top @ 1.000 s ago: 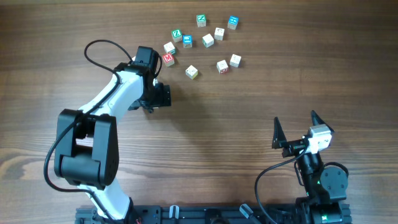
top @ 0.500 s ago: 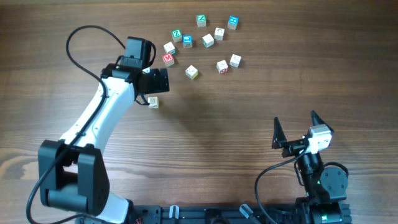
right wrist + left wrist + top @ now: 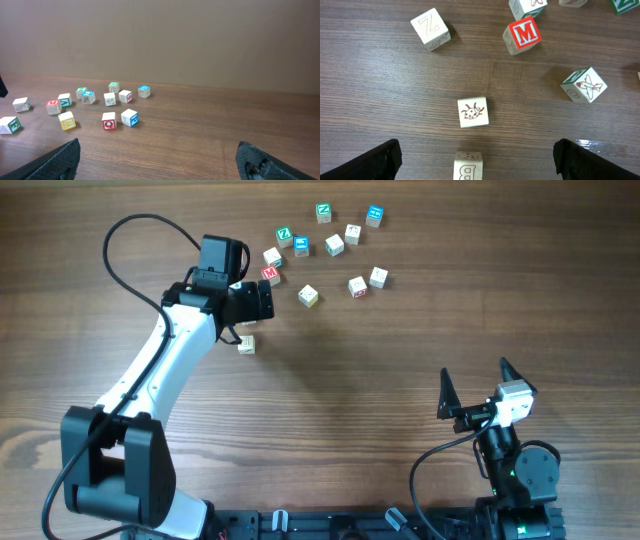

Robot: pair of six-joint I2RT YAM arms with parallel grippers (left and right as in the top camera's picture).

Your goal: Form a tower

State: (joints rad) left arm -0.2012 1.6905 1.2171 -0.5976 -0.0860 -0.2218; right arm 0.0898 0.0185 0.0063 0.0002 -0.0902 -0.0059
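- Looking like a robotics lab or test bench, not a home or shop.
- Two robot arms sitting at a black rail (image 3: 330, 525) along the near edge of the wood-grain surface (image 3: 330, 410): left arm (image 3: 160, 380) white & blk, right arm (image 3: 515, 465) blk.
- Bare cable (image 3: 125, 240) looping off the left arm in the open; small green light (image 3: 516, 474) glowing on the right arm.
- Cam riding on the wrist: tips of the right pincer (image 3: 157, 150) poking into its own view.
- Plain beige wall (image 3: 200, 40) running behind the surface.
- Lettered cubes (image 3: 334, 245) lying scattered as test props.
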